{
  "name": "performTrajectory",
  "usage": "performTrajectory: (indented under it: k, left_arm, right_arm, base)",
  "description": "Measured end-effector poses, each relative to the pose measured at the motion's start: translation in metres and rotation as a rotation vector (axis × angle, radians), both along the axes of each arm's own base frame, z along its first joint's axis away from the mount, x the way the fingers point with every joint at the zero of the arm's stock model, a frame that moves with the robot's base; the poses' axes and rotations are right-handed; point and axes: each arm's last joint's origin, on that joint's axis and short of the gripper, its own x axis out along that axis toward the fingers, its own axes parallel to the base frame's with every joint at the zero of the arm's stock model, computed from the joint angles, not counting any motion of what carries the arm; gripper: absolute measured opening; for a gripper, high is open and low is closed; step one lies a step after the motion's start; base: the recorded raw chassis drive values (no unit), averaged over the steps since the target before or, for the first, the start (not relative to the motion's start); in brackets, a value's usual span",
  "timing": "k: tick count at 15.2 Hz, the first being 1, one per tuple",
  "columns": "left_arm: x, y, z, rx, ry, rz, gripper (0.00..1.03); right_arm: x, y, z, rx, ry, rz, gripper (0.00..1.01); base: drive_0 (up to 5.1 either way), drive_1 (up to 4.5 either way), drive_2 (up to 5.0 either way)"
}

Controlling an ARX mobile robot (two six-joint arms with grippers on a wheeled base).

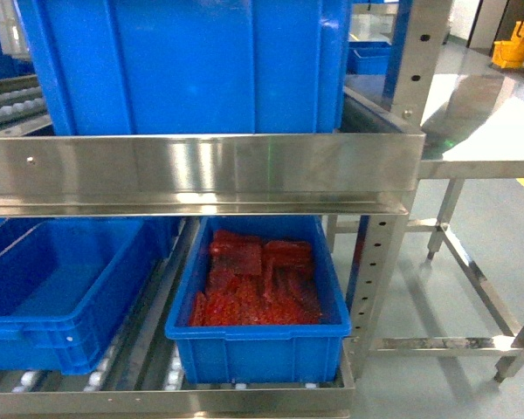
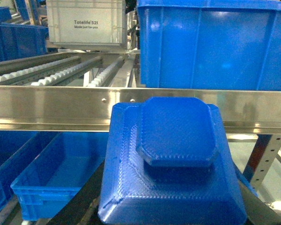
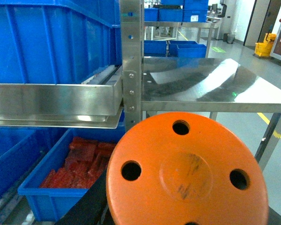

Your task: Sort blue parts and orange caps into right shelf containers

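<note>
Neither gripper's fingers can be seen, but each is clenched on a thing; the left wrist view is filled by a blue part (image 2: 173,159), a stepped octagonal block, close before the steel shelf rail (image 2: 47,105); the right wrist view by a round orange cap (image 3: 187,173) with holes. On the lower shelf, an empty blue crate (image 1: 44,305) sits left of a crate of red pieces (image 1: 253,336); a large upper crate (image 1: 183,65) stands above.
</note>
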Motion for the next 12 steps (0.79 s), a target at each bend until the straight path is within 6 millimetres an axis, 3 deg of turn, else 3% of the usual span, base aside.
performTrajectory:
  k: [12]
  left_arm:
    - [0.0000,0.0000,0.0000,0.000,0.000,0.000,0.43]
  right_arm:
    - [0.0000,0.0000,-0.0002,0.000,0.002,0.000,0.45]
  base:
    - [-5.1,2.30,2.3]
